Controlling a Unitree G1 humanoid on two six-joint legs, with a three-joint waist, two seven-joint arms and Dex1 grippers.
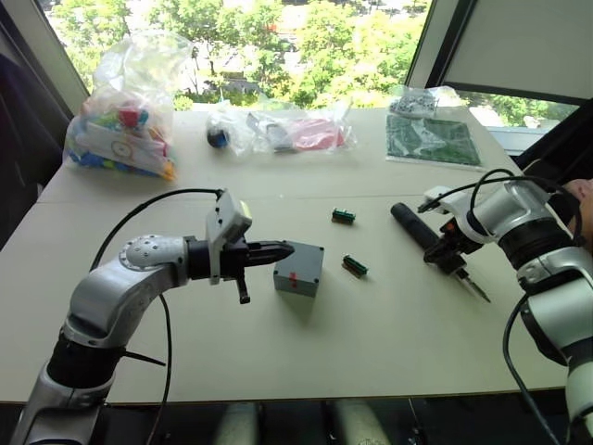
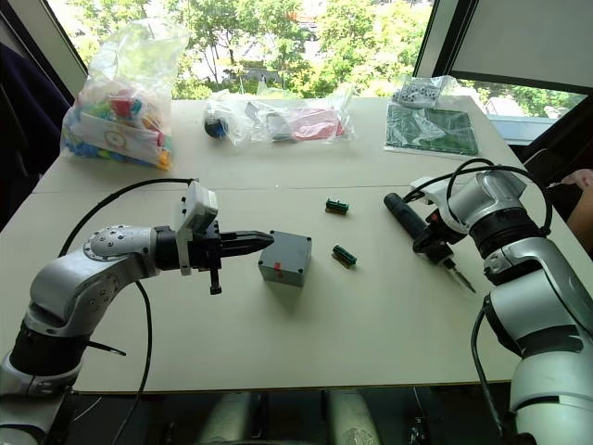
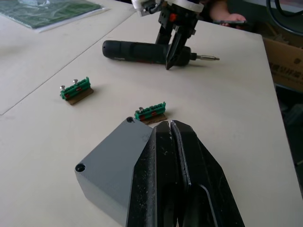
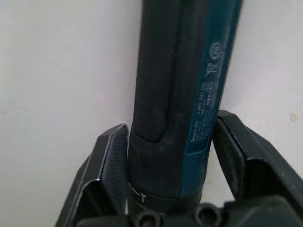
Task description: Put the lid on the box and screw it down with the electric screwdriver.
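Right pincer (image 4: 170,156) around electric screwdriver (image 1: 422,236)

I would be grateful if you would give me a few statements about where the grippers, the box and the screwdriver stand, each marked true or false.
1. The right gripper has its fingers on either side of the electric screwdriver. True.
2. The left gripper is wide open. False: its fingers are pressed together, their tips at the box.
3. The lid is already on the box. True: a flat grey top with corner screw holes covers it.
4. Two small green blocks lie between the box and the screwdriver. True.
5. The screwdriver stands upright on the box. False: it lies on the table, apart from the box.
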